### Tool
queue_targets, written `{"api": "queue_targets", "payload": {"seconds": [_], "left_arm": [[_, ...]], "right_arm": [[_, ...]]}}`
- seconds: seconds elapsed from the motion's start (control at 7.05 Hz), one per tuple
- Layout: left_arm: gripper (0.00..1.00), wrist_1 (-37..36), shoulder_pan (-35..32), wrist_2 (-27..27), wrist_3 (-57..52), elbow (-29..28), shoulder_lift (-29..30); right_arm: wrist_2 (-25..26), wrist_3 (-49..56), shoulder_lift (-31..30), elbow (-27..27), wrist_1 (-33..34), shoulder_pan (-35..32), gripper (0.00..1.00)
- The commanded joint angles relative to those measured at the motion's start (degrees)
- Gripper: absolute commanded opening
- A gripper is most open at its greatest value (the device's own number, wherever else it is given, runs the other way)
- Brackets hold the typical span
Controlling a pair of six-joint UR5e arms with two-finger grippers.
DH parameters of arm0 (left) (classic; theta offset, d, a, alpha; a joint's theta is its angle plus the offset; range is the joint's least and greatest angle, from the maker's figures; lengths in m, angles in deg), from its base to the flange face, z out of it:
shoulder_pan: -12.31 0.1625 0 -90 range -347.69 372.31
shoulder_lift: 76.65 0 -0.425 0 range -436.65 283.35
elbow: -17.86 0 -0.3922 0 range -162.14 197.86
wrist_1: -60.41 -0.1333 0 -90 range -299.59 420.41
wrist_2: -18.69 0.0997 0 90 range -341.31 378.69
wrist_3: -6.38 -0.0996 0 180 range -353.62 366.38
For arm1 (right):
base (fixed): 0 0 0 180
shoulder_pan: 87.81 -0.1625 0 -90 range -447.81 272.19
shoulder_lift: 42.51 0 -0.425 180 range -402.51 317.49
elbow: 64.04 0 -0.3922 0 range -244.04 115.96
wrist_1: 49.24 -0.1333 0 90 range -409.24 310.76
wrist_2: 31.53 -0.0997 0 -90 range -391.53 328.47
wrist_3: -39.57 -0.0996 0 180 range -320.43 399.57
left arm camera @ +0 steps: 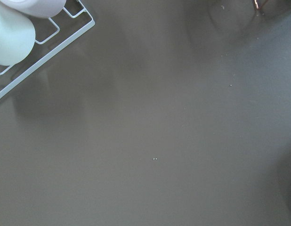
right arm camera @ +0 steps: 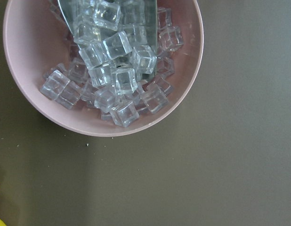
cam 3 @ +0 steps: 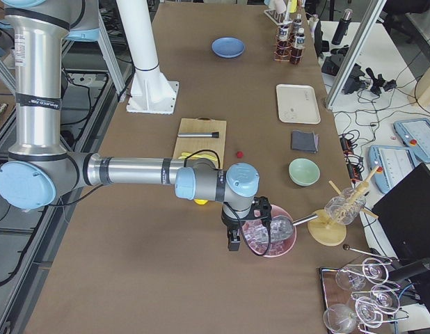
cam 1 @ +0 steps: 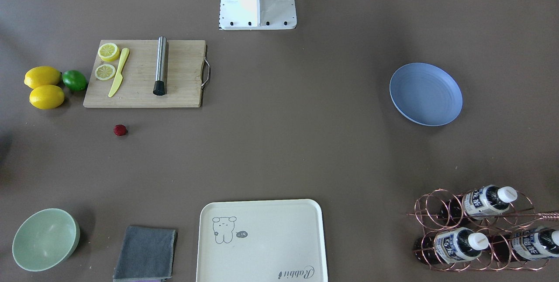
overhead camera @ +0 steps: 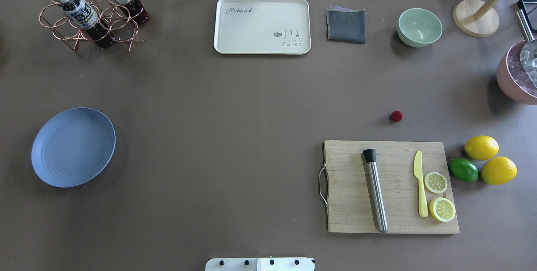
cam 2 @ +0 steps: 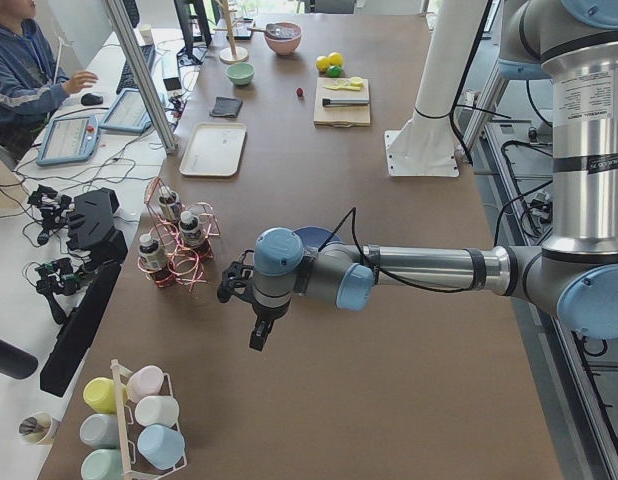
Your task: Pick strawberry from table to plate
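The strawberry [cam 1: 120,130], a small dark-red berry with a bumpy skin, is seen lying on the matte brown-grey table [cam 1: 284,142] on the robot's right side. It is set just off the far long edge of the board [overhead camera: 390,187], apart from it, and well apart from the plate [overhead camera: 73,147]. The plate is round, shallow and light blue, its matte surface marked with faint concentric rings; nothing is held in it.

The board is a pale wooden rectangle with a metal handle. On it are laid a brushed-steel rod [overhead camera: 375,191] with a black tip, a flat yellow knife [overhead camera: 419,183] and two lemon halves [overhead camera: 439,195]. Beside it, two glossy lemons [overhead camera: 488,158] and a lime [overhead camera: 463,169] are grouped together.

The left gripper [cam 2: 257,338] is held above bare table near the plate. The right gripper [cam 3: 234,240] is held over bare table beside a smooth pink bowl [right arm camera: 28,80] filled with clear ice cubes [right arm camera: 117,66]. Both grippers are shown only from the side, so it cannot be told how wide either is spread, but nothing is gripped.
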Motion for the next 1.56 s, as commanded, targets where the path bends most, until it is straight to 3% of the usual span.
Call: {"api": "queue_targets", "payload": {"seconds": [0.0,0.28,0.57,0.71,0.99,1.28,1.42], "left_arm": [[0.98,2.99,0.10,0.08,0.10,-0.85,0.59],[0.98,7.22,0.09,-0.96,-0.34,-1.29,-1.50],[0.98,11.25,0.36,-10.33,0.10,-1.29,-1.08],[0.98,13.01,3.75,-10.98,0.10,-1.56,-0.73],[0.98,14.34,11.24,-10.64,5.15,-2.69,0.85],[0.98,24.93,19.29,-1.19,18.13,-4.71,0.15],[0.98,32.73,22.91,-0.45,24.03,-8.73,0.50]], "right_arm": [[0.02,0.09,-0.02,-0.03,0.00,0.00,1.00],[-0.07,0.09,-0.02,-0.03,0.00,0.00,1.00],[-0.77,0.00,0.42,-0.38,-0.09,0.00,1.00],[-1.73,-0.09,0.42,-1.17,-2.00,0.00,1.00],[-4.89,-0.53,-0.28,-0.73,-6.85,0.18,1.00],[-4.82,-0.62,-0.46,-1.00,-7.21,1.23,1.00],[-4.73,-0.53,-0.63,-1.00,-7.56,1.23,1.00]]}}
